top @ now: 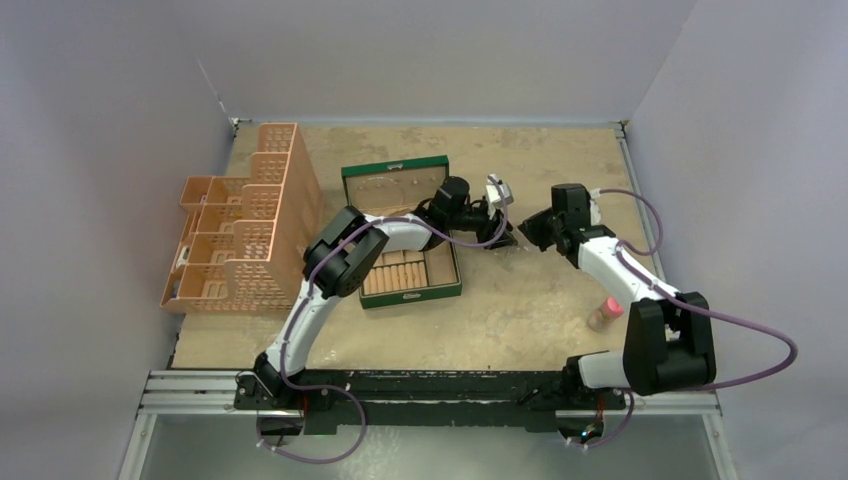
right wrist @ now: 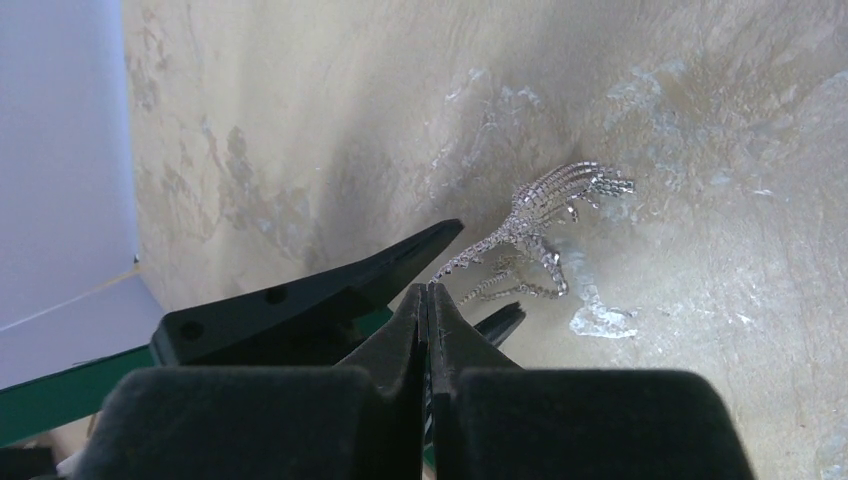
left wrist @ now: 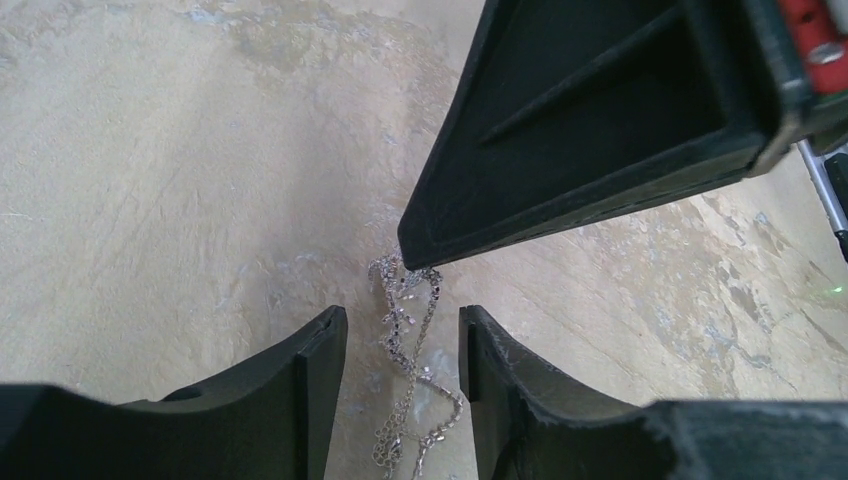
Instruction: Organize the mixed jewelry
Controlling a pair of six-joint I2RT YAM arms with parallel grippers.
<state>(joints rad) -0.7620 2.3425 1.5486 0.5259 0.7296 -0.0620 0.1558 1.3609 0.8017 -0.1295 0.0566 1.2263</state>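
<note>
chain (left wrist: 400, 335): running off the left wrist view at 6 o'clock; its 12 o'clock end is hiding under the right gripper (left wrist: 420, 250).
green box (top: 395, 180): left arm (top: 330, 262) is covering part of it.
top view: chain is showing too small to tell.

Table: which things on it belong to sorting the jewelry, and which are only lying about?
For the job:
- silver chain
- right pincer, shut on it
- left pincer, open around it
- green box, likely its place

Lying about:
- pink cylinder
- orange rack
</note>
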